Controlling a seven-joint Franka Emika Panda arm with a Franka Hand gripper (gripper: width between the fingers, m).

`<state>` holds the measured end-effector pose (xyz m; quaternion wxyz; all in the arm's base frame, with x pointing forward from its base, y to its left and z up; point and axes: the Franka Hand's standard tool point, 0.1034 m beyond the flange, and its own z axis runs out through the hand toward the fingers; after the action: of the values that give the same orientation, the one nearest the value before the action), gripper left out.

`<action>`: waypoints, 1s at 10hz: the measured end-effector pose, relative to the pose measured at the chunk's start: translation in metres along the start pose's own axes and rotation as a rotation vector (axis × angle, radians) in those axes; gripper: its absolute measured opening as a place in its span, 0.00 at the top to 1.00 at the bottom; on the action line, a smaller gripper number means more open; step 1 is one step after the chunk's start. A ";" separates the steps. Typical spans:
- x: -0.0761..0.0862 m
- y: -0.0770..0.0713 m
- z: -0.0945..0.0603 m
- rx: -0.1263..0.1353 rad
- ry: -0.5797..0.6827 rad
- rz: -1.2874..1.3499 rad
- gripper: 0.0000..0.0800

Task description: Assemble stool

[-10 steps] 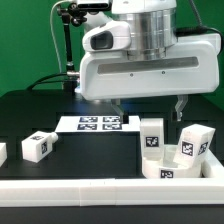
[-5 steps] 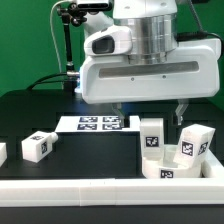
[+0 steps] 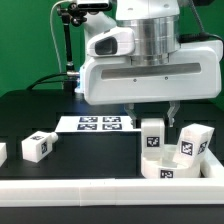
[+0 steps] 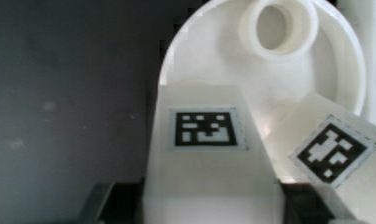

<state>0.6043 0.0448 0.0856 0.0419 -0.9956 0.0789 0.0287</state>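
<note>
Gripper: we see the gripper (image 3: 151,119) low over the cluster of white parts at the exterior view's right, its jaws drawn in and clamped on the upright leg (image 3: 152,136).
Grip up close: in the wrist view a dark finger pad (image 4: 110,205) sits against each side of that leg's white body. The body bears a square tag and the seat beyond it has a ring with a round hole.
Stool parts: the held leg stands just beside a second leg (image 3: 195,143), which leans with its tag towards us. The low seat (image 3: 165,172) lies beneath both; they stand on it.
Loose legs: a third leg (image 3: 38,146) lies on the black table (image 3: 95,150), well apart towards the exterior view's left. A fourth leg (image 3: 2,152) is cut by the frame edge.
Marker board: the marker board (image 3: 100,123) lies flat behind the gripper.
Border: a white rail (image 3: 90,194) runs along the table's near edge.
</note>
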 end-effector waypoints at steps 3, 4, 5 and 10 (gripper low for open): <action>0.000 0.000 0.000 0.001 0.000 0.153 0.58; 0.000 0.000 0.000 0.002 -0.001 0.248 0.58; 0.000 0.000 0.000 0.002 -0.001 0.345 0.58; 0.003 -0.004 0.001 0.011 0.035 0.812 0.58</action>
<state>0.6075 0.0480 0.0847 0.0312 -0.8835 0.4666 0.0258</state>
